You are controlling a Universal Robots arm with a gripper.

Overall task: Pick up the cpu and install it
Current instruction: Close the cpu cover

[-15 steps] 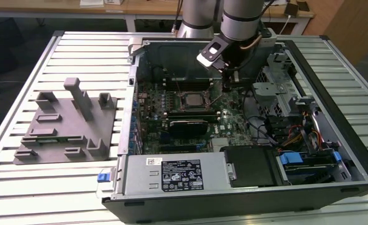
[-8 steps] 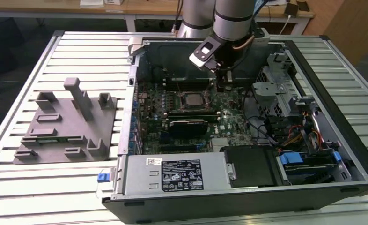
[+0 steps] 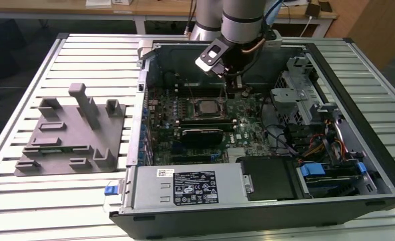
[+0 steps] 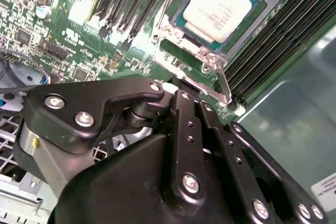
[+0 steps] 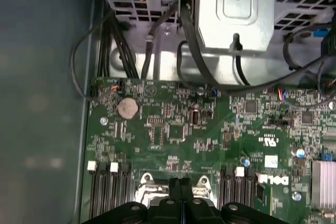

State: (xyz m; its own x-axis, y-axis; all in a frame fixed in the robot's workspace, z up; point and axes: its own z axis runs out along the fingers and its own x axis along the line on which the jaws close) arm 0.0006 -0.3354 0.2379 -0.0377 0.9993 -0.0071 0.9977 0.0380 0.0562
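The cpu lies flat in its socket on the green motherboard inside the open computer case, its silvery top facing up. The socket's metal frame surrounds it, and a thin lever runs along one side. My gripper hangs low over the board just beyond the socket's far right corner, apart from the cpu. Its black fingers are pressed together with nothing between them, and the gripper tip sits close to the socket's edge and lever.
A grey moulded tray with upright posts stands on the slatted table at the exterior view's left. The case holds a power supply at the front, a metal drive cage with cables at the right, and memory slots beside the socket.
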